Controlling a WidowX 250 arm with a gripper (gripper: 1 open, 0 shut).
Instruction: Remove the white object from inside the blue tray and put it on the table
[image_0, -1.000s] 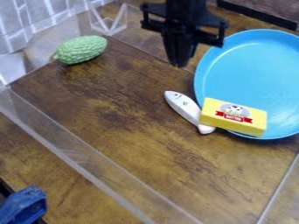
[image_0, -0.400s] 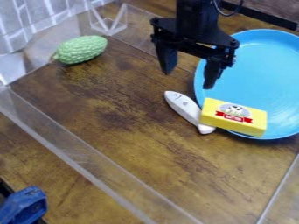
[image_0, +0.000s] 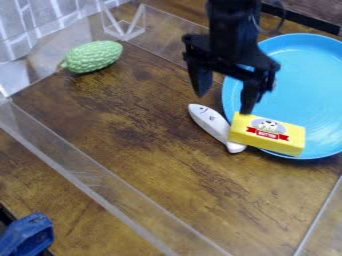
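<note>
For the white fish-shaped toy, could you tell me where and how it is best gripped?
I would pinch the white fish-shaped toy across its narrow middle, coming from above: it lies flat and elongated, its sides free there. The end nearer the yellow box looks crowded, so keep the end effector away from it.

Tabletop (image_0: 120, 150): dark wood, grain streaked, finish worn. Tray (image_0: 314, 95): blue plastic, smooth. Side panels (image_0: 100, 180): clear plastic, glossy. Box (image_0: 267, 134): yellow, smooth-faced. Green item (image_0: 92, 57): rough, bumpy surface. Fish-shaped toy (image_0: 211, 124): white, smooth. Gripper (image_0: 230, 108): black, matt finish seen.
</note>
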